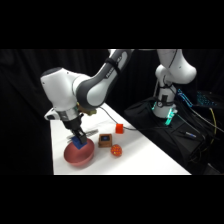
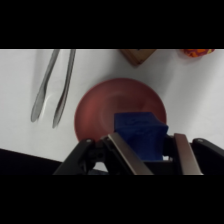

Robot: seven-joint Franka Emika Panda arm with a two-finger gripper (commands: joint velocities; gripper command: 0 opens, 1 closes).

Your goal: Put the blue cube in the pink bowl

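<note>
The cube (image 2: 139, 134) sits clamped between the gripper's (image 2: 146, 150) two fingers, held above the bowl (image 2: 97, 112), whose visible inside is bare. Tongs (image 2: 52, 85) lie on the table (image 2: 190, 95) beside the bowl. Beyond it are a brown block (image 1: 105, 140), an orange ball (image 1: 116, 150) and a red cube (image 1: 119, 128).

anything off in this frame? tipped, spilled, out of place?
Nothing stands out. The claw holds the blue cube over the pink bowl, which sits upright and looks empty. Metal tongs lie flat beside the bowl. The cube sits slightly rotated between the fingers, but looks held.
</note>
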